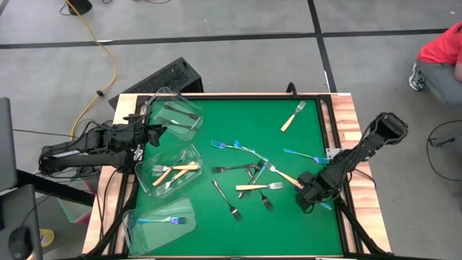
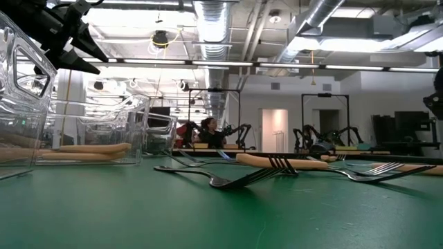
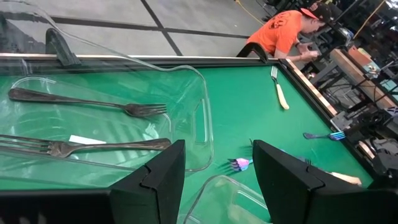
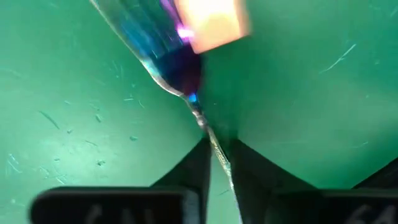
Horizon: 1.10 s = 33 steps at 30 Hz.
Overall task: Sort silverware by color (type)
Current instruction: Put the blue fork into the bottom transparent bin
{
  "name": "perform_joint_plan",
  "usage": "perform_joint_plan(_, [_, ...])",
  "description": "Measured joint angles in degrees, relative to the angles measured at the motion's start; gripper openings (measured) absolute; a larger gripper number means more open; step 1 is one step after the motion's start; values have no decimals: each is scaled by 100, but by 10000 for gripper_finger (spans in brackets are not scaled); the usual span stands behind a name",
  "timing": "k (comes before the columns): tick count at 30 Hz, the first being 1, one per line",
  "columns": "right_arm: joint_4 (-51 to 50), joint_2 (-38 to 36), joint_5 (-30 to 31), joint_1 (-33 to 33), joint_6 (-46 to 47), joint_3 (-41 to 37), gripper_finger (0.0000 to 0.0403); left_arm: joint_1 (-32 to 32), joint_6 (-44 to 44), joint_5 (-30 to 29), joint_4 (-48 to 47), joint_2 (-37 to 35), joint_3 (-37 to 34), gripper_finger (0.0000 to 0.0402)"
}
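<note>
Silverware lies scattered on the green mat: iridescent blue forks (image 1: pixel 231 144), dark grey forks (image 1: pixel 227 201) and cream-handled forks (image 1: pixel 253 188). My right gripper (image 1: pixel 312 191) points down at the mat's right side, shut on a blue fork (image 4: pixel 168 56) that lies on the mat with a cream handle's end (image 4: pixel 211 22) over it. My left gripper (image 3: pixel 217 186) hangs open above the clear tubs at the left, touching nothing. The far tub (image 1: pixel 155 97) holds dark grey forks, the middle tub (image 1: pixel 196 153) holds cream-handled ones, and the near tub (image 1: pixel 130 217) holds a blue one. My right gripper has the blue fork's thin neck (image 4: pixel 208 134) between its two fingers, which come from above, pointing down, one on each side of it. The fork's wider blue part reaches out beyond the fingertips and looks to lie on the mat.
One cream-handled fork (image 1: pixel 292 115) lies alone near the far right, and another blue fork (image 1: pixel 307 155) lies just beyond my right gripper. Raised black rails (image 1: pixel 354 137) frame the mat. A person in an orange shirt (image 1: pixel 440 47) crouches beyond the far right corner.
</note>
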Motion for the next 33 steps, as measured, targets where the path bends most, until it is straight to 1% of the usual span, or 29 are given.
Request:
perform_joint_plan(6, [14,2,-170,0,33,-2,14,1,1,-35,-2,0,0,172])
perform_joint_plan(13, [17,24,-83,13,136,160,9,1,4,-37,-2,0,0,172])
perform_joint_plan(20, [240,33,587,13,216,593,6,1,7,-41,-81,0,0,172])
perform_joint_plan(24, [353,26,1167,15,269,939,5,1,5,-42,-230,0,-2,172])
perform_joint_plan(28, [379,24,1911,12,259,1302,5,1,2,-42,-261,0,-2,172])
perform_joint_plan(33, [894,24,2957,-77,75,1571,4,1,2,-42,-260,0,-2,172])
